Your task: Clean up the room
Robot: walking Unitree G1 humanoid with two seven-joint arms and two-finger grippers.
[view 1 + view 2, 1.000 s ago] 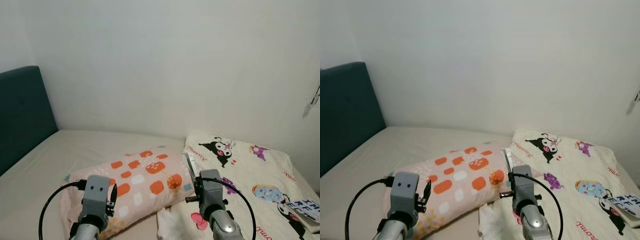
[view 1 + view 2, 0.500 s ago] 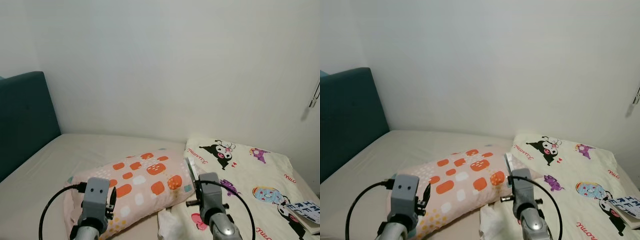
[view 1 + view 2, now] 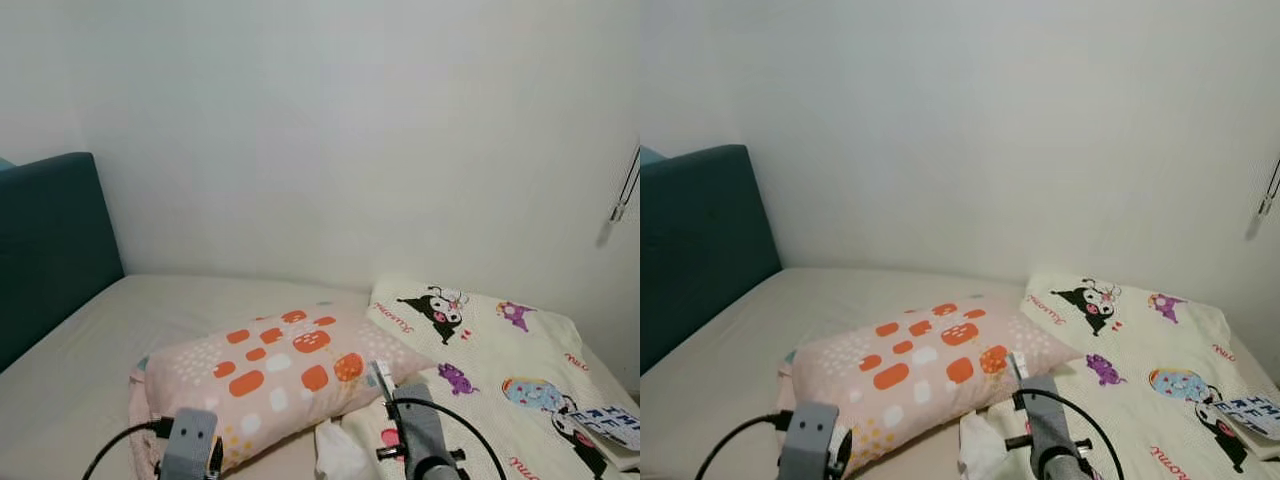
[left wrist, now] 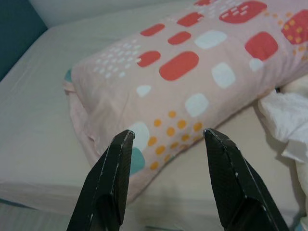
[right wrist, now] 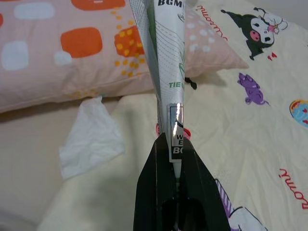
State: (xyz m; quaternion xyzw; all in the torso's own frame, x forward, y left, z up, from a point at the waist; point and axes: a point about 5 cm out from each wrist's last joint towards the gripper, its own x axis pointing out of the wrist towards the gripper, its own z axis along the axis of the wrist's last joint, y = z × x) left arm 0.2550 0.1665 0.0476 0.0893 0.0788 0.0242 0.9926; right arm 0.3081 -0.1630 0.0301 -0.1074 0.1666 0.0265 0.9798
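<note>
Left gripper (image 4: 166, 139) has its fingers spread wide with nothing between them, hovering just short of the pink pillow (image 4: 192, 77) with orange, white and teal patches. A crumpled white tissue (image 5: 91, 139) sits just off to one side of the right gripper (image 5: 174, 144), whose jaws are pinched tight on a flat silver-white packet (image 5: 166, 53); "BGM" and "TIE" are readable, the rest isn't. Past the tips lies the cartoon-print blanket (image 5: 250, 96) with red script I can't read.

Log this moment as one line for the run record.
scene: bed, pink pillow, cartoon blanket | right gripper: shut on printed packet | left gripper: open, before pillow | crumpled tissue on bed
</note>
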